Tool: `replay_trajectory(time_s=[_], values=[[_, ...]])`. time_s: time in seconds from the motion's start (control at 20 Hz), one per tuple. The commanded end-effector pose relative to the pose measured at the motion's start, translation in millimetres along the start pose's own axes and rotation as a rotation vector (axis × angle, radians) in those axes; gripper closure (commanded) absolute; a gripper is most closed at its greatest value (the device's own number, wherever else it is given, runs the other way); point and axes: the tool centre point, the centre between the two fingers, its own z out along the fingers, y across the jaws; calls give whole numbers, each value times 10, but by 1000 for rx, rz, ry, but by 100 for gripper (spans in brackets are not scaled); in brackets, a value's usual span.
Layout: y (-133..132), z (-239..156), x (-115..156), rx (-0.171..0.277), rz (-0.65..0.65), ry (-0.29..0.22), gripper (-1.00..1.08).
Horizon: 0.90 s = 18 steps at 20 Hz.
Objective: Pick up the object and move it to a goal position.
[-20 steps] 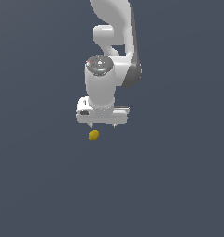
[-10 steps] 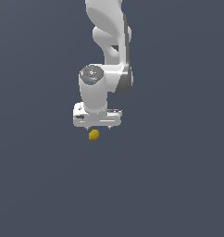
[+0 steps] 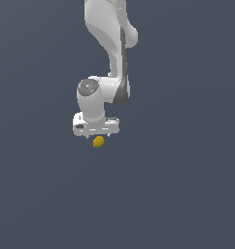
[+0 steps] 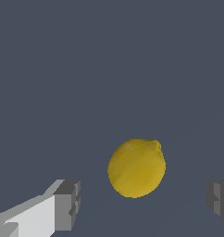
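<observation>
The white gripper hangs right over the lemon; its fingers are spread wide, one either side of the fruit, neither touching it. The lemon looks to rest on the flat grey counter; contact is hard to judge.

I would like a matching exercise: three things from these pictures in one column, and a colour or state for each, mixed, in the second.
Column 1:
1. lemon-like object
2. gripper
3. fingers

Column 2:
A. open, spread to both sides of the object
B. yellow-orange, lying free
C. grey tips, touching nothing

Pairs: 1-B, 2-A, 3-C
</observation>
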Motion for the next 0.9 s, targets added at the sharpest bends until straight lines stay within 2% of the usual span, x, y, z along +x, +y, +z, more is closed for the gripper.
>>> replay_trajectory(time_s=[0.0,0.45,0.85], values=[[32,58,-33,2,-8,5,-92],[49,137,-52,2,-9,5,-92],[46,490,-62,2,-11,6,-92]])
